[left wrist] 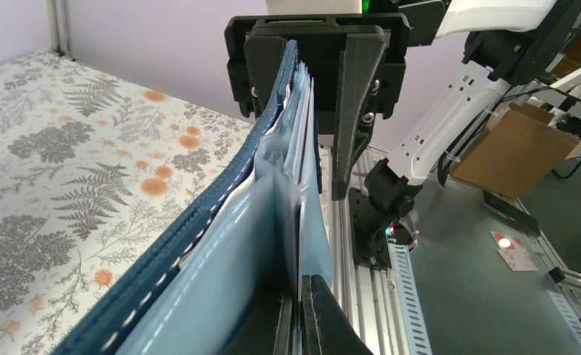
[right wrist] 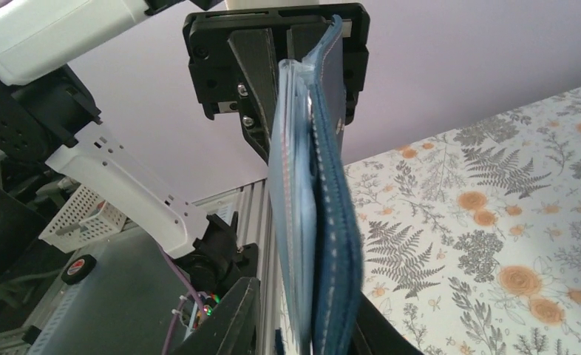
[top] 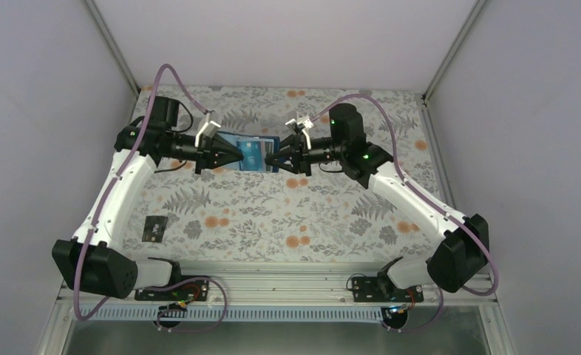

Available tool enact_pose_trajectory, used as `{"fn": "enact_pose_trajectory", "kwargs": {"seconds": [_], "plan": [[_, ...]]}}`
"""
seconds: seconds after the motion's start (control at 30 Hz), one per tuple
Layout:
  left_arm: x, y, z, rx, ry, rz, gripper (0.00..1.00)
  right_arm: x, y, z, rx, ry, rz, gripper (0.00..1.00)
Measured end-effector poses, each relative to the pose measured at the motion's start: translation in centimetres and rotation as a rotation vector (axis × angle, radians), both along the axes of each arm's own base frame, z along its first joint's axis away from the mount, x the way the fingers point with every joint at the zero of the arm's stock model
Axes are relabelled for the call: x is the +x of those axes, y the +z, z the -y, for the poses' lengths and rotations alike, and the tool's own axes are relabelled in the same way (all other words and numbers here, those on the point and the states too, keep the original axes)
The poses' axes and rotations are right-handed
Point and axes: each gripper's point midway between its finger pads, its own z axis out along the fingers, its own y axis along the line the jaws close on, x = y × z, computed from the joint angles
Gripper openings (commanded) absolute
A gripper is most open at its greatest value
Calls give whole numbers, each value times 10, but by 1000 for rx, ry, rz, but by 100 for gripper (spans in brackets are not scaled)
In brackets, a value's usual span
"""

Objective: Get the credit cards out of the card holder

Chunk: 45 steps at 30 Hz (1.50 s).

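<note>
card holder (top: 247,154), one, black card (top: 155,228), one

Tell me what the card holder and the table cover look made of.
The card holder: navy outer probably faux leather, matte, with pale stitching on the edge; inner pockets look like glossy light-blue plastic. The table cover: floral printed sheet, cloth or vinyl, cannot tell.

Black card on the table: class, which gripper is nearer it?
Left. The left gripper grips the card holder beyond the black card; the right gripper is farther right.
</note>
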Motion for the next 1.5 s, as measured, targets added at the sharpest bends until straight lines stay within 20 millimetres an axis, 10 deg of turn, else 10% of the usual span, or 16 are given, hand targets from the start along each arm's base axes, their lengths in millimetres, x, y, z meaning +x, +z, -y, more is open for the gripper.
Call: {"fn": "enact_pose_trajectory", "kwargs": {"seconds": [0.3,1.5], "plan": [[6,-6,1,-1,16,-45,2,5,-11,-8,5,37,-48,5],[11,-2,-18,-22,80,-32,2,16,-12,1,0,0,-62,4]]}}
